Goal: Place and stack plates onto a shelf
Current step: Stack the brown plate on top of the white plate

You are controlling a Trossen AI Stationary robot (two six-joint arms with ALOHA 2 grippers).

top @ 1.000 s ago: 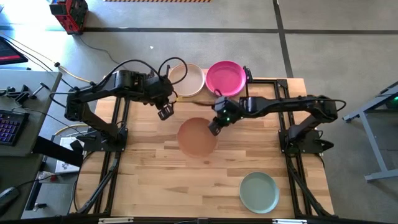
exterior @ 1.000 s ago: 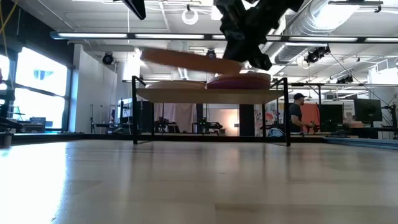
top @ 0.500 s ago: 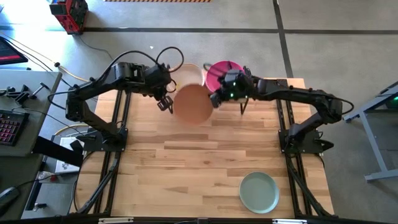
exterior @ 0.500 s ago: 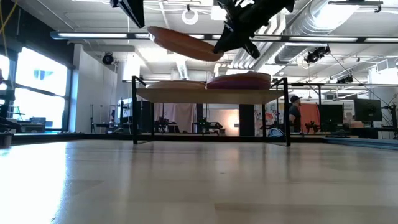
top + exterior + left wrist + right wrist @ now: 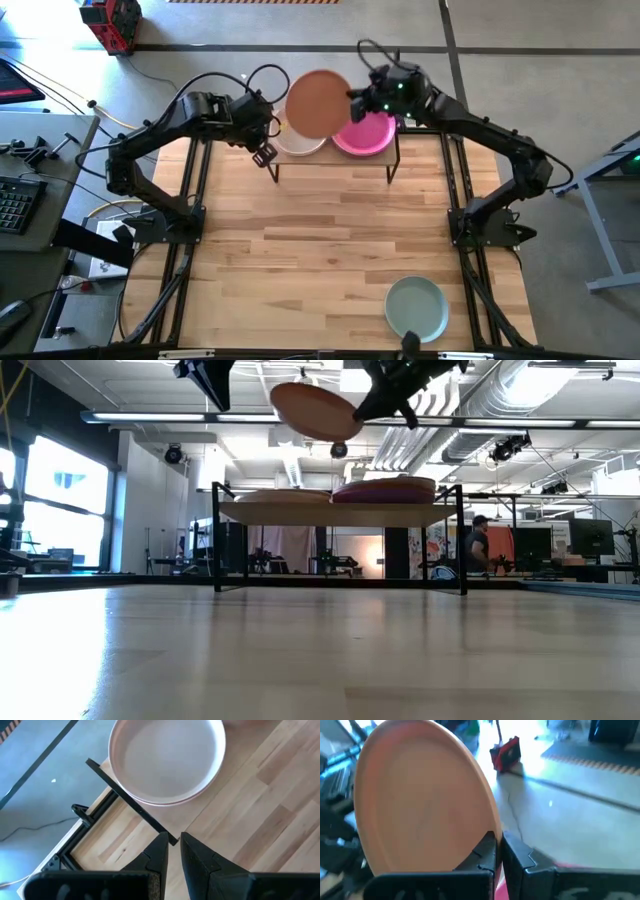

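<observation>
Jaws clamp terracotta plate (image 5: 420, 800), magenta plate (image 5: 368, 133) on shelf

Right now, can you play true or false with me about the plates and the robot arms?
1. The right gripper holds the terracotta plate in the air. True.
2. The teal plate is on the shelf. False: it lies on the table, at the near edge.
3. The magenta plate is on the shelf. True.
4. The left gripper holds a plate. False: it holds nothing.
</observation>
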